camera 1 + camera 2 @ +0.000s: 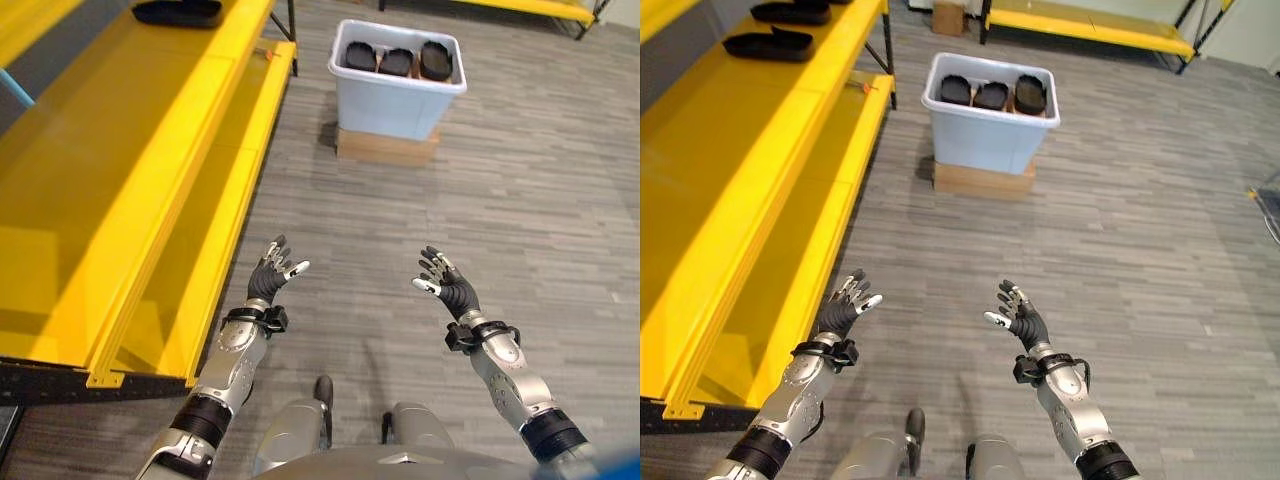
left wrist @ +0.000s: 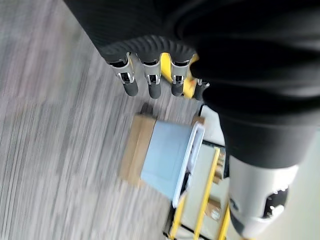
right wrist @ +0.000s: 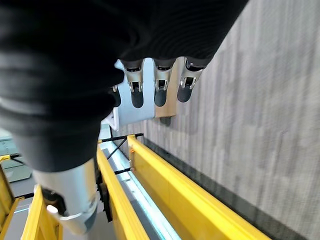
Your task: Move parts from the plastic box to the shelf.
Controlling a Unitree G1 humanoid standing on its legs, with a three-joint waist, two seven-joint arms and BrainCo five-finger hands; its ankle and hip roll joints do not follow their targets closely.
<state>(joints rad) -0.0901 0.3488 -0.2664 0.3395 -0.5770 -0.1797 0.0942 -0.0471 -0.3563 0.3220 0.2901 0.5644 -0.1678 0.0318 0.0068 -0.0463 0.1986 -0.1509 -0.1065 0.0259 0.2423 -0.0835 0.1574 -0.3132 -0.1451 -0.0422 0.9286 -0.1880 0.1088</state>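
I have both hands raised in front of me over bare grey plank floor (image 1: 520,200), low in the frame of the head views. My left hand (image 1: 272,270) sits lower left of centre, fingers spread and only loosely bent, holding nothing and touching nothing. My right hand (image 1: 445,278) is lower right of centre, palm turned inward, fingers likewise spread and relaxed, also holding nothing. The two hands are well apart, with open floor between them. The wrist views agree: on each hand the fingers (image 2: 152,82) hang in a short row past the dark cover with only floor and distant things beyond them.

The parts (image 1: 397,60) I am after are dark rounded pieces, three of them side by side in the pale blue plastic box (image 1: 395,95) at the upper middle of the frame. The box sits on a flat cardboard base (image 1: 385,148) on the floor, well apart from both hands. From the left wrist camera I see the box (image 2: 167,157) past the fingertips.

The yellow shelf (image 1: 120,180) takes the whole left side of the frame, its long front edge running from upper middle down to lower left; my left hand is just beside that edge but not touching it. A dark part (image 1: 178,12) already lies on the shelf at the upper left, and the right eye view shows two such parts (image 1: 770,44) there. More yellow racking (image 1: 1090,28) crosses the top of the frame behind the box. The floor from the hands up to the box is open.
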